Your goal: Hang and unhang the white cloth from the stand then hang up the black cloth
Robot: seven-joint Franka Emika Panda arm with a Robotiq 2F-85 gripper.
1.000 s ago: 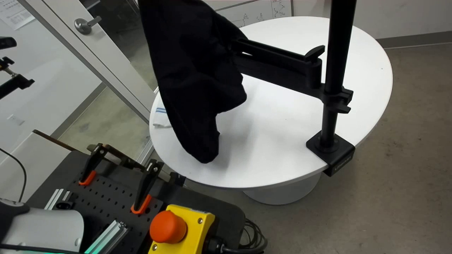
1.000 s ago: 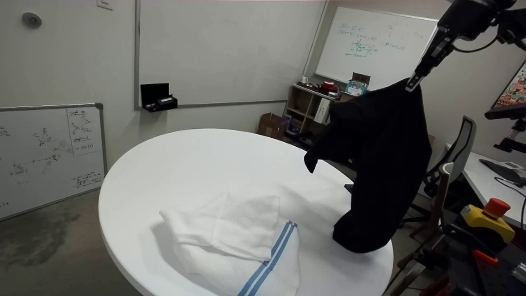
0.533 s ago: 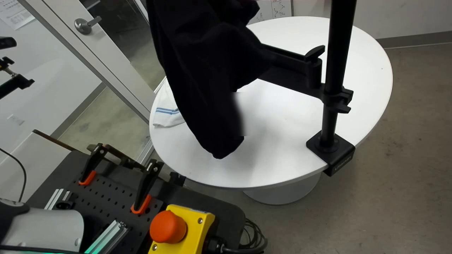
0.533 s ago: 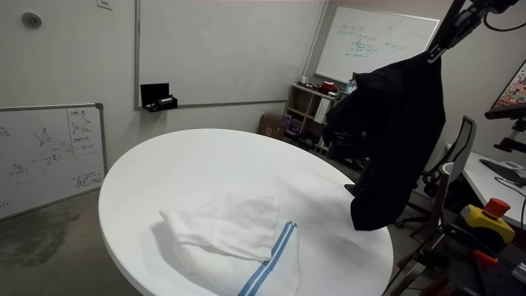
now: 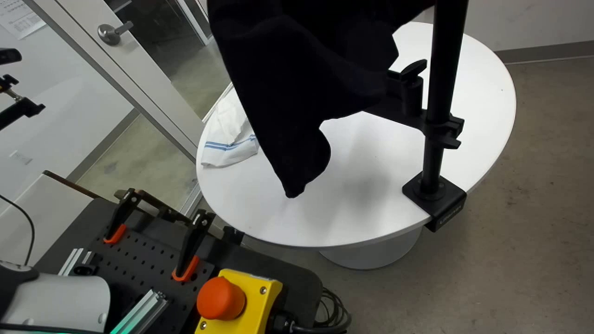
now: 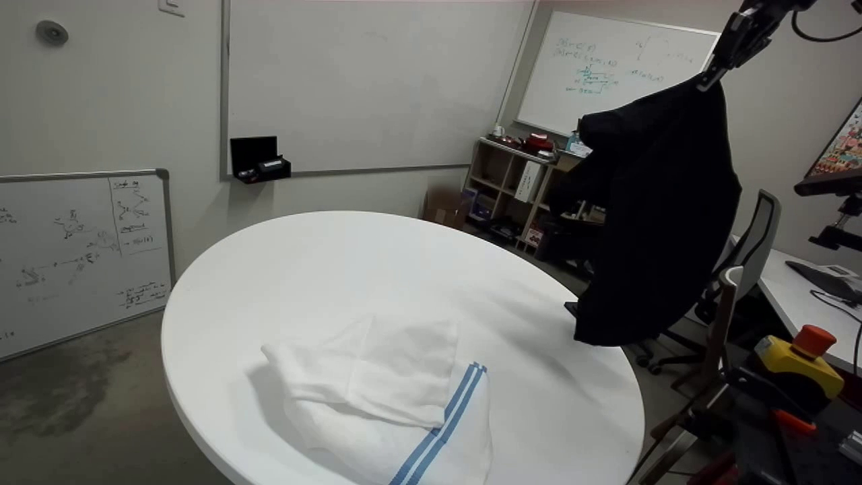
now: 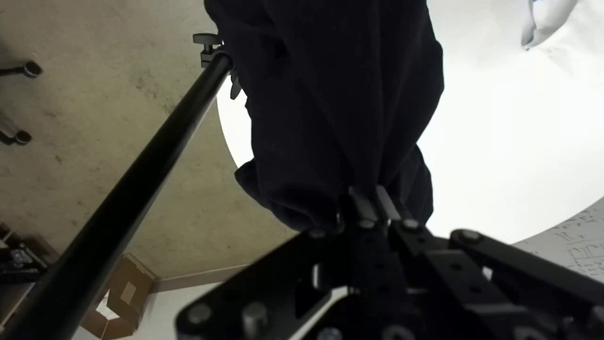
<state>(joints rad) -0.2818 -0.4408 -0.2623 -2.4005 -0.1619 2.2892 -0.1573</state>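
Note:
High over the table, my gripper (image 6: 706,82) is shut on the upper edge of the black cloth (image 6: 660,215), which hangs down in loose folds. In the wrist view both fingertips pinch the dark fabric. The stand (image 5: 443,69) rises from the table edge, and its horizontal arm (image 5: 394,109) is mostly hidden behind the black cloth in an exterior view. I cannot tell whether the cloth touches the arm. The pole also runs along the left of the wrist view. The white cloth (image 6: 377,384), with blue stripes, lies folded on the table.
The round white table (image 6: 323,269) carries the stand's clamp base (image 5: 434,197) at its edge. Beside it is a dark bench with clamps (image 5: 190,246) and a yellow box with an orange button (image 5: 239,297). A chair (image 6: 751,249) stands behind the cloth.
My gripper has risen with the black cloth. The cloth has shifted toward the stand's pole, covering more of the arm and uncovering more of the white cloth in an exterior view.

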